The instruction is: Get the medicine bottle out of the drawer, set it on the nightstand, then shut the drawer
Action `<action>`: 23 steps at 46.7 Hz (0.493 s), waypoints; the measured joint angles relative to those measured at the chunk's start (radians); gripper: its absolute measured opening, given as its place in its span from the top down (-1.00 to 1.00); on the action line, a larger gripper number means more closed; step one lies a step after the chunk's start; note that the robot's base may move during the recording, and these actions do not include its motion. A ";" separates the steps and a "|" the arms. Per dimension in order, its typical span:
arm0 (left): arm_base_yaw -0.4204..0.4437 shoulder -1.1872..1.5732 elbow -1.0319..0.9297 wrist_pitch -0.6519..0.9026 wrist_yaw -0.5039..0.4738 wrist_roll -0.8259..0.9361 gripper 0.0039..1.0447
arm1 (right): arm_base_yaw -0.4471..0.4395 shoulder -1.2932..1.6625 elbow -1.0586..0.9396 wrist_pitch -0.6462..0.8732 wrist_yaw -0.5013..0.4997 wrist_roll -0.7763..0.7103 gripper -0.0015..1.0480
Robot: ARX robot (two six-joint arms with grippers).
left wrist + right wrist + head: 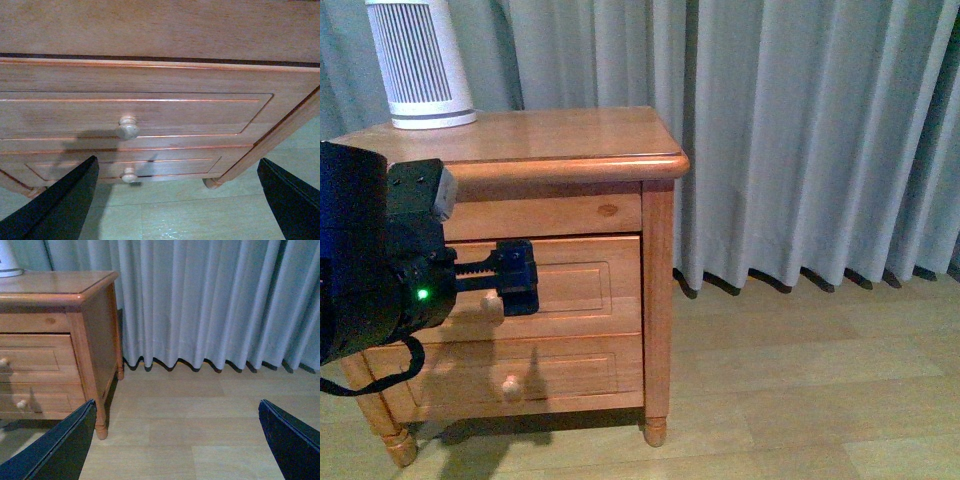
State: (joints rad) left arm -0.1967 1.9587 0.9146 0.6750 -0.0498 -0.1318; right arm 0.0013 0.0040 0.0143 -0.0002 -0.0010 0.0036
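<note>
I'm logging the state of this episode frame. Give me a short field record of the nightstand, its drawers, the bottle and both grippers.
nightstand: on the floor, in front of a grey curtain
top: white ribbed device at the back left; no bottle on it
upper drawer: looks shut
knob: free, nothing gripping it
lower drawer: shut
medicine bottle: not visible in any view
left gripper: open, facing the upper drawer's knob, apart from it
right gripper: open, empty, over the floor beside the nightstand
</note>
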 joint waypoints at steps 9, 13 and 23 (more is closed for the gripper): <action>-0.009 0.072 0.071 -0.039 0.002 0.015 -0.88 | 0.000 0.000 0.000 0.000 0.000 0.000 -0.87; -0.009 0.102 0.097 -0.040 0.008 0.019 -0.88 | 0.000 0.000 0.000 0.000 0.000 0.000 -0.87; -0.005 0.171 0.171 -0.049 0.008 0.023 -0.88 | 0.000 0.000 0.000 0.000 0.000 0.000 -0.87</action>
State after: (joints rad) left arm -0.2012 2.1300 1.0859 0.6258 -0.0414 -0.1093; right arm 0.0013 0.0040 0.0143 -0.0002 -0.0006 0.0036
